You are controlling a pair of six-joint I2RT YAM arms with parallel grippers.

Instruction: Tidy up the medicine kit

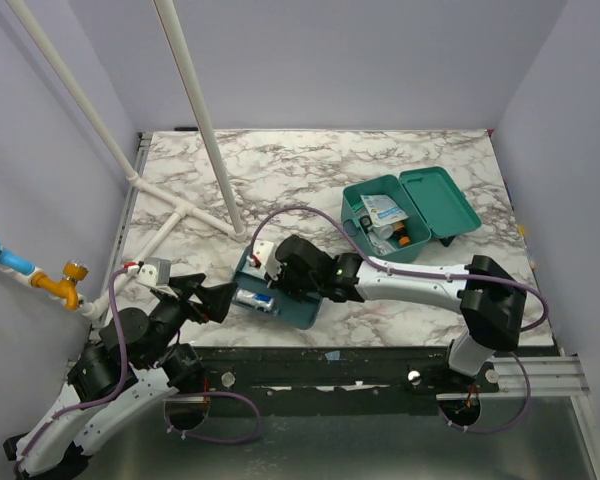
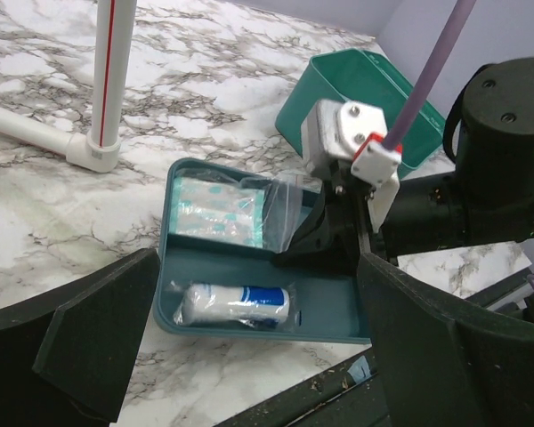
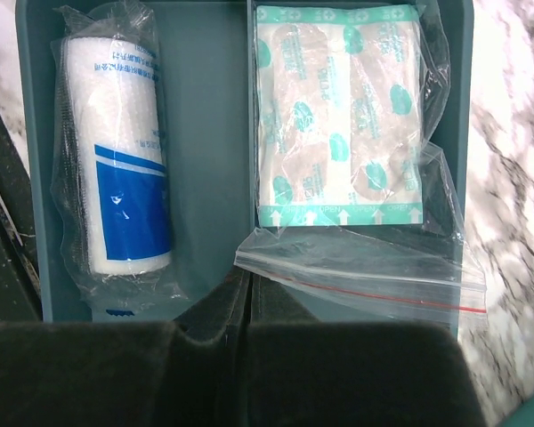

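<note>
The medicine kit point(image 1: 440, 196) point(image 2: 338, 80) stands open at the right of the table, with several packets inside. A shallow teal divided tray point(image 1: 302, 312) point(image 2: 334, 302) point(image 3: 209, 133) hangs lifted near the front edge. One half holds a wrapped bandage roll point(image 3: 116, 151) point(image 2: 236, 304). The other holds a pack of plasters point(image 3: 338, 116) point(image 2: 218, 209) in a clear zip bag point(image 3: 365, 267). My right gripper point(image 3: 251, 283) point(image 1: 270, 278) reaches down into the tray, shut on its divider. Just left of the tray, my left gripper point(image 2: 256, 267) point(image 1: 215, 300) is open and holds nothing.
A white pipe frame point(image 1: 200, 120) point(image 2: 107, 89) rises from the left half of the marble table. The table's front edge point(image 1: 380, 350) runs just below the tray. Lilac walls close in the back and both sides.
</note>
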